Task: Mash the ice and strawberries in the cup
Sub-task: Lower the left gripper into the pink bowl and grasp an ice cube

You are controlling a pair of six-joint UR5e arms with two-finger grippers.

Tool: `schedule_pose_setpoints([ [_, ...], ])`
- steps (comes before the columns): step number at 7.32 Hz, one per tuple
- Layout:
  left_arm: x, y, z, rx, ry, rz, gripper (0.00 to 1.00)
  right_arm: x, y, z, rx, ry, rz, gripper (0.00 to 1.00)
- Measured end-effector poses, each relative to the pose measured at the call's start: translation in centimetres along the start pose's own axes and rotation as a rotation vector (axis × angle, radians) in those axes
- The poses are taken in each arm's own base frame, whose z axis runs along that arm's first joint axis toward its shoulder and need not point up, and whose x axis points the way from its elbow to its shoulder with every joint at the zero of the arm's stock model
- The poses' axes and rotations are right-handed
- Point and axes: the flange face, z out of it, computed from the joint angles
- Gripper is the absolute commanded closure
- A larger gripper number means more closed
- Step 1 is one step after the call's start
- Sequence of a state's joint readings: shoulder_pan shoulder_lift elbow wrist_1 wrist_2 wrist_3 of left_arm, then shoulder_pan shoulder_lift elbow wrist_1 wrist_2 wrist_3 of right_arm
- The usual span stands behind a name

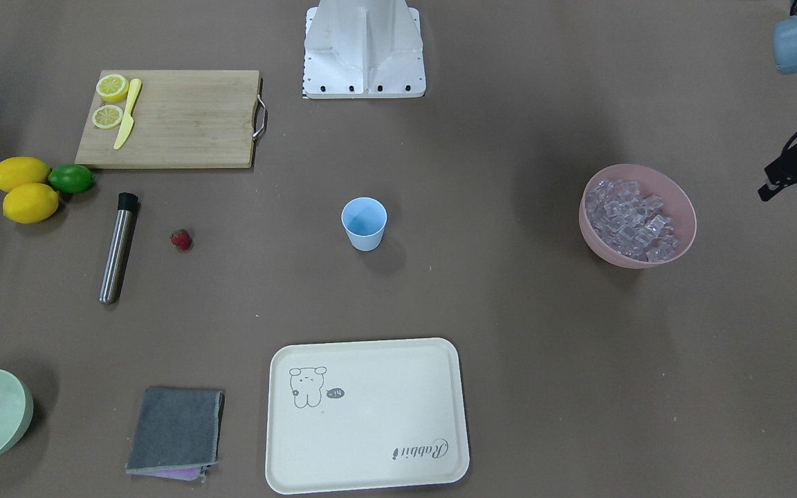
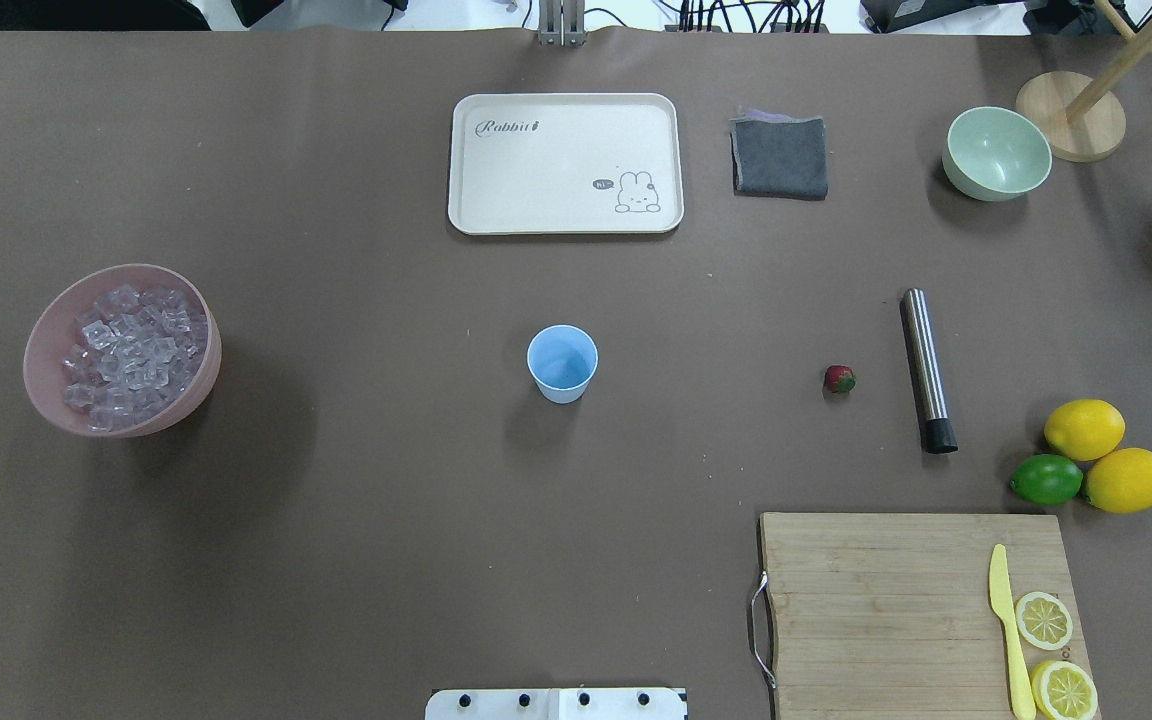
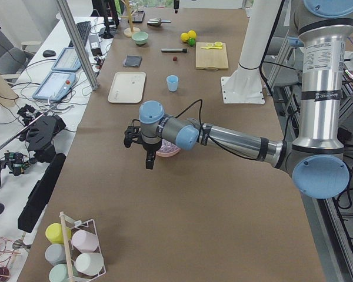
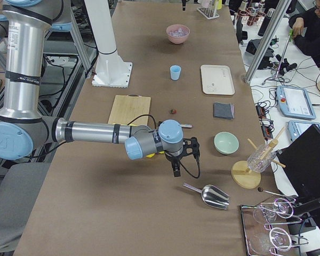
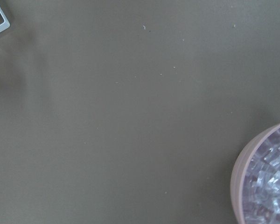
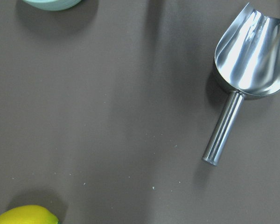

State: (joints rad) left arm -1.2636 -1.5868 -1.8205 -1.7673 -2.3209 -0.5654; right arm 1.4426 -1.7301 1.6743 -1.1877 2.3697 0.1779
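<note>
The light blue cup [image 1: 364, 223] stands upright and empty at the table's middle; it also shows in the overhead view [image 2: 562, 362]. The red strawberry [image 1: 181, 239] lies on the table next to a steel muddler [image 1: 117, 249] with a black end. The ice [image 1: 630, 218] fills a pink bowl [image 1: 675, 259]. My left gripper [image 1: 791, 194] hovers beside the pink bowl, its fingers apart and empty. The left wrist view shows the bowl's rim [image 5: 235, 182] and ice [image 5: 270, 186]. My right gripper [image 4: 176, 162] hovers past the lemons near a steel scoop [image 6: 249, 60]; it is open.
A wooden cutting board [image 2: 906, 600] holds lemon halves [image 2: 1044, 620] and a yellow knife [image 2: 1004, 620]. Two lemons [image 2: 1084, 428] and a lime [image 2: 1046, 479] lie beside it. A cream tray [image 2: 566, 165], grey cloth [image 2: 781, 157] and pale green bowl [image 2: 996, 152] sit along the far edge.
</note>
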Motion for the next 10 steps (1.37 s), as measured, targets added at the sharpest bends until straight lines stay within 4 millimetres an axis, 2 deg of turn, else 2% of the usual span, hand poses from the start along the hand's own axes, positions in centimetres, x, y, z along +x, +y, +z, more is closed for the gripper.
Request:
schedule_pose_setpoints([
  [1,3.5,-0.6,1.0,0.000,0.000,-0.078,0.03,0.0,0.0,0.1,-0.002,-0.001,0.000,0.00],
  [3,9.3,-0.9,2.7,0.003,-0.001,-0.199,0.03,0.0,0.1,0.4,-0.008,0.000,0.002,0.00],
  [5,13.0,-0.2,4.9,0.017,-0.028,-0.283,0.03,0.1,0.1,0.5,-0.011,0.000,0.002,0.00],
  [6,14.1,0.5,6.2,0.025,-0.049,-0.299,0.08,0.0,0.1,0.6,-0.013,0.000,0.001,0.00],
  [8,15.2,1.6,8.0,0.036,-0.065,-0.314,0.12,-0.1,0.1,0.7,-0.014,-0.001,0.000,0.00],
  [10,13.7,2.6,9.2,0.040,-0.062,-0.306,0.15,-0.1,0.2,0.7,-0.016,-0.002,0.001,0.00],
])
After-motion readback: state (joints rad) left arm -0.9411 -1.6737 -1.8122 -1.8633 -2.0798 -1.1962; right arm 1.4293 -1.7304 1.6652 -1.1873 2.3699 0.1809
